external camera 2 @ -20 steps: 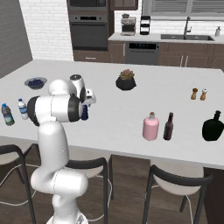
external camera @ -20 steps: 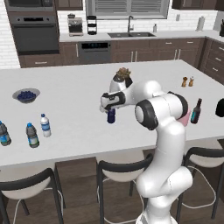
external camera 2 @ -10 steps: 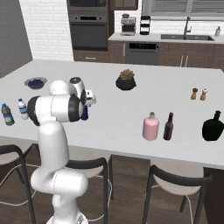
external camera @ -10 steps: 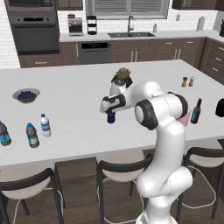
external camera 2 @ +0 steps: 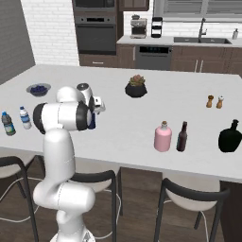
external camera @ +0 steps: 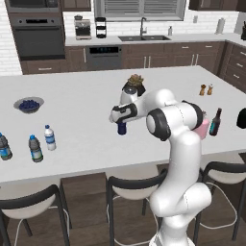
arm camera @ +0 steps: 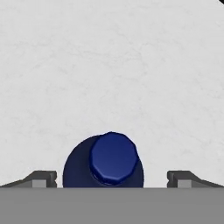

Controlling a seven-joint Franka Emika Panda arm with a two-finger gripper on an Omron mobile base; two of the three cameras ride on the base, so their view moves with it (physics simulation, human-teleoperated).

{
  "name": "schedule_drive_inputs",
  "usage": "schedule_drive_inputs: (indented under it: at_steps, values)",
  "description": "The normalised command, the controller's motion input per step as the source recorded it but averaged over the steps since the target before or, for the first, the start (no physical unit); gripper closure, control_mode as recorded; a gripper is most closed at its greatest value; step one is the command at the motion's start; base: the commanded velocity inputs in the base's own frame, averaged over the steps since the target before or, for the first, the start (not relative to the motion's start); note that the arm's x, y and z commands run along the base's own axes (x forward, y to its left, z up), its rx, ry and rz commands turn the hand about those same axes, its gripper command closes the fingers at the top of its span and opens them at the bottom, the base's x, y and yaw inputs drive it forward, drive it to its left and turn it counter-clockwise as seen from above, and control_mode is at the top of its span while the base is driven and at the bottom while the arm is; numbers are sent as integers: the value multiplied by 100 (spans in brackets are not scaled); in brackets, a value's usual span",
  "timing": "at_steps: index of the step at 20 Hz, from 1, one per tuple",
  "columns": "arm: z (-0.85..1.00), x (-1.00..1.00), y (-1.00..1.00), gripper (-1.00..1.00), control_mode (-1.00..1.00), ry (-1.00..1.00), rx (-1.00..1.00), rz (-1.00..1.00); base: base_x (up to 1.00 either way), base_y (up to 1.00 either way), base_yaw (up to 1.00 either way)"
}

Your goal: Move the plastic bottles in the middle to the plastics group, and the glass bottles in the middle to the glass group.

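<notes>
The solid dark navy bottle (external camera: 121, 129) stands upright near the middle of the island. My gripper (external camera: 120, 118) hangs right over it, open. In the hand view the navy bottle's cap (arm camera: 112, 158) lies between the two fingertips (arm camera: 44, 178), with a gap on each side. The clear white-capped bottle (external camera: 49, 137) stands at the left beside two greyish blue-capped bottles (external camera: 34, 148). The squat pink bottle (external camera 2: 162, 137) stands next to the slim dark brown bottle (external camera 2: 182, 136) at the right.
A potted plant (external camera 2: 136, 86) sits behind the arm, and a bowl of blueberries (external camera: 29, 104) is at the far left. Salt and pepper shakers (external camera 2: 214, 101) and a black squat vessel (external camera 2: 230, 137) stand at the right. Stools line the island's near edge.
</notes>
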Motion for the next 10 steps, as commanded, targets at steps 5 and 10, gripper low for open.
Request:
schedule_drive_inputs:
  at_steps: [5, 10]
  values:
    - [0, 0, 0, 100, -100, 0, 1, 0, 0, 0, 0]
    - [0, 0, 0, 100, -100, 0, 0, 0, 0, 0, 0]
